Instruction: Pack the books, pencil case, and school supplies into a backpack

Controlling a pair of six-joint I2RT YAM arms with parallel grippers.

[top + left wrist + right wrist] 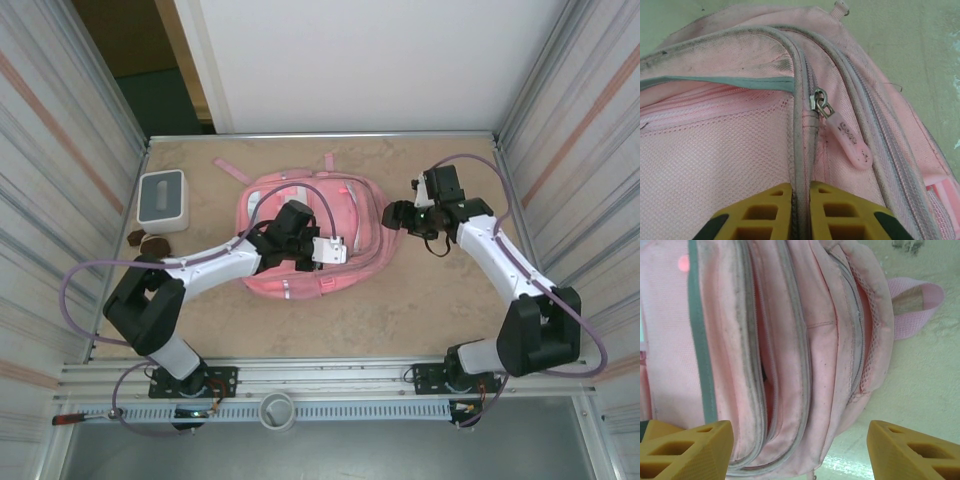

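Observation:
The pink backpack (355, 205) lies flat in the middle of the table. My left gripper (333, 250) rests on its front, and in the left wrist view its yellow jaws (801, 186) are shut on the grey piping (802, 150) just below a zipper slider with a pink pull tab (847, 137). My right gripper (397, 215) hovers at the backpack's right side. It stands open (800, 432), with the bag's edge (790, 365) lying between its widely spread fingers and touching neither. One zipped compartment gapes slightly (760, 375). The books, pencil case and school supplies are out of view.
A white box with a grey top (162, 200) stands at the left, with small dark brown lumps (148, 240) in front of it. A loose pink strap (232, 170) trails at the back, and a strap loop (917, 300) lies on the table. Corrugated metal walls close in both sides.

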